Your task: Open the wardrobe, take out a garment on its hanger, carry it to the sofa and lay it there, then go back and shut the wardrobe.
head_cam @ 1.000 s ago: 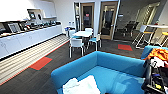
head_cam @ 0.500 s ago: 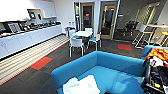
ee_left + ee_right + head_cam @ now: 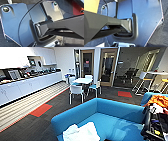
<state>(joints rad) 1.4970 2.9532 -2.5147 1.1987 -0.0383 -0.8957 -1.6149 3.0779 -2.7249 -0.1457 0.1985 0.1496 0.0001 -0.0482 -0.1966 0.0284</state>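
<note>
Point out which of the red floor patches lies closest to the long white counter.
The red patch in the carpet beside the striped floor strip, on the counter's side of the room. The other red patch lies far across, near the wooden doors.

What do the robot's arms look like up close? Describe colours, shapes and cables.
In the left wrist view, a wide grey-blue plate with rounded corners carries round fittings, and a thin black cable curves across it. A dark grey jointed bar ends in a ringed collar. The right wrist view shows a matching plate and bar.

Sofa seat mostly free; white garment piled at its front-left edge; orange clutter blocks the right end.
</note>
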